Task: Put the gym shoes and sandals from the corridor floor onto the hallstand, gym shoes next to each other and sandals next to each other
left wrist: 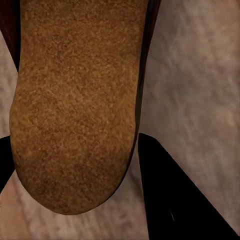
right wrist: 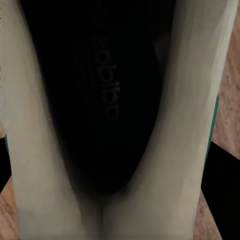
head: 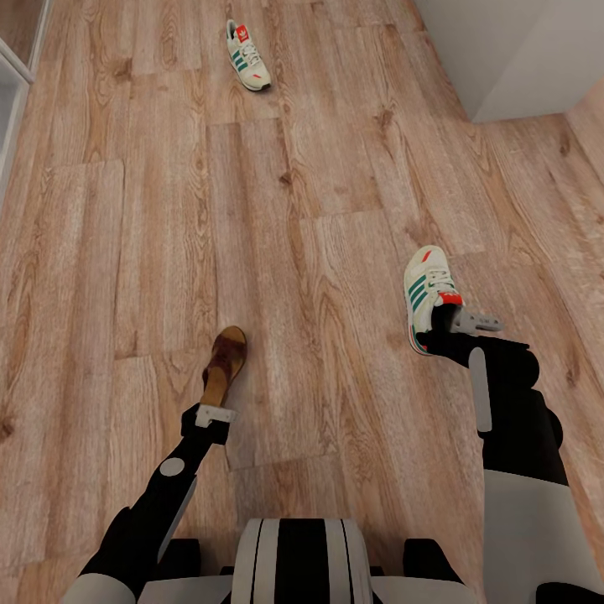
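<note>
One gym shoe [head: 428, 295] lies on the corridor floor [head: 319, 218] at the right, toe pointing away. My right gripper [head: 438, 334] sits at its heel; in the right wrist view its dark fingers [right wrist: 222, 175] press both sides of the white heel collar [right wrist: 45, 165], shut on it. The other gym shoe [head: 247, 55] lies far ahead. A brown sandal [head: 225, 361] lies at the left, my left gripper [head: 216, 403] at its heel. In the left wrist view the fingers [left wrist: 170, 200] clamp the tan footbed [left wrist: 75, 110]. The hallstand is out of view.
A white wall corner [head: 512, 50] juts in at the upper right. A white-framed edge [head: 13, 84] runs along the upper left. Bare planks stretch between the shoes. My white base [head: 298, 562] sits at the bottom.
</note>
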Motion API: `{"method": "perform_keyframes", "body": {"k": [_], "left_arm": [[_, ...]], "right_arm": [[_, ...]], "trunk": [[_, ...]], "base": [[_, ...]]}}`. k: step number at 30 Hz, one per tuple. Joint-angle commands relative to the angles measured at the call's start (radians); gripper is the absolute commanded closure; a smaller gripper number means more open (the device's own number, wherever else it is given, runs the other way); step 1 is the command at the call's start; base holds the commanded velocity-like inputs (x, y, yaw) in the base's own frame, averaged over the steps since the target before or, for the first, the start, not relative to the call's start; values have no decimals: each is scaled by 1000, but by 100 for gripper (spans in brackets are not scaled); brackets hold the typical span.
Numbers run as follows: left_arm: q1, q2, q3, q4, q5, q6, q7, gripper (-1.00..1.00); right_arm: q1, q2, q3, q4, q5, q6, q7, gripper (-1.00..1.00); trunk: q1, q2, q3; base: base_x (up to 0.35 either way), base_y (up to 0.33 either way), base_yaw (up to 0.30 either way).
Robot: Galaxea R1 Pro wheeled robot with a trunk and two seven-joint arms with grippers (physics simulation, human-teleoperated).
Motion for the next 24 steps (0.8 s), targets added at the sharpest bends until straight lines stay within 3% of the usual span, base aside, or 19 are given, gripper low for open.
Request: {"method": "perform_keyframes", "body": {"k": [1,8,24], "left_arm": [[0,1,-1,-2,-16,7,0,100],[0,0,29,-2,-16,6,0,100],[0,0,34,-4,-17,5,-1,100]], "right_arm": [[0,0,0,-1,1,4,0,100],[0,0,0,-1,1,4,0,100],[0,1,1,-1,1,4,-1,100]], "trunk": [[0,0,0],[0,0,0],[0,0,0]], "base": [[0,0,0],[0,0,0],[0,0,0]]}}
